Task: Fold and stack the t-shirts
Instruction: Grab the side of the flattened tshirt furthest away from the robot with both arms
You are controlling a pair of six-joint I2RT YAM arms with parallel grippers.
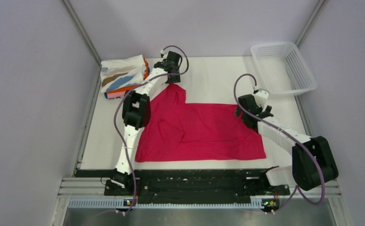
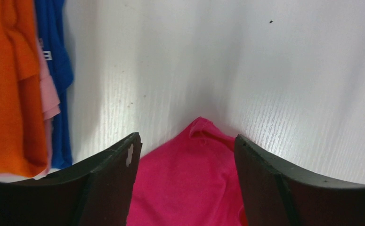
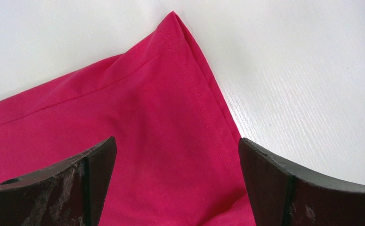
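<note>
The magenta-red t-shirt [image 1: 201, 129] lies spread flat mid-table, one sleeve pointing to the far left. My left gripper [image 1: 173, 76] is open over that sleeve's tip, and the cloth [image 2: 190, 179] lies between its jaws. My right gripper [image 1: 247, 112] is open over the shirt's far right corner [image 3: 171, 117], with the hemmed cloth between its jaws. A stack of folded t-shirts [image 1: 124, 76] sits at the far left, white with tan and blue streaks on top; its orange [image 2: 6, 84], pink and dark blue [image 2: 53, 56] edges show in the left wrist view.
A white plastic mesh basket [image 1: 284, 68] stands at the far right corner of the white table [image 1: 213, 80]. Grey walls close in the sides. The black rail with the arm bases runs along the near edge.
</note>
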